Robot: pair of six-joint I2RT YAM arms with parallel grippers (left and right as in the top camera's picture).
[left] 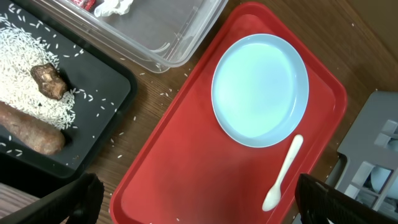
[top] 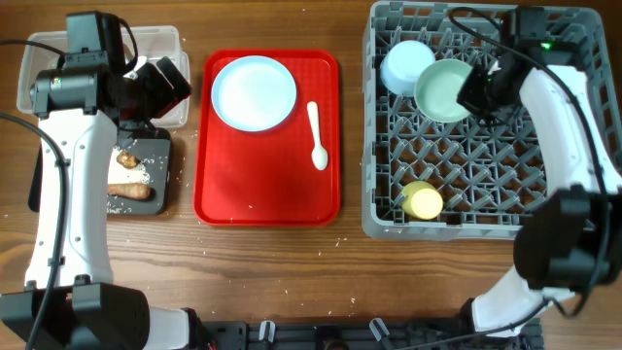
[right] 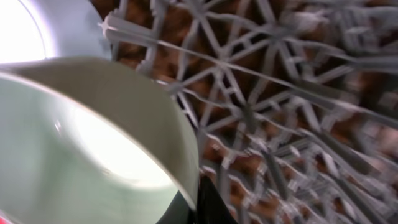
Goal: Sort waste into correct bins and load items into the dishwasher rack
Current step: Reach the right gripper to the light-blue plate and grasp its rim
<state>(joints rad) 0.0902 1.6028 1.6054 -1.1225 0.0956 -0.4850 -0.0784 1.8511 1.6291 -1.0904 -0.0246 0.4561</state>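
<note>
My right gripper (right: 198, 200) is shut on the rim of the pale green bowl (top: 443, 90), holding it tilted over the back of the grey dishwasher rack (top: 573, 209). The pale blue small bowl (top: 405, 65) sits beside it and the yellow cup (top: 424, 201) lies at the rack's front. My left gripper (left: 199, 208) is open and empty above the red tray's left part. The white plate (left: 260, 90) and white spoon (left: 283, 174) lie on that tray. The black tray (left: 106, 112) holds the sausage piece (left: 28, 134), brown lump (left: 48, 81) and rice (left: 28, 53). The clear tub (left: 158, 37) holds the napkin (left: 115, 6) and red wrapper (left: 84, 2).
The flat red serving tray (top: 267, 190) lies in the middle between the bins and the rack. A few rice grains are scattered on the wooden table (left: 152, 93) by the black tray. My left arm (top: 68, 165) reaches over the bins.
</note>
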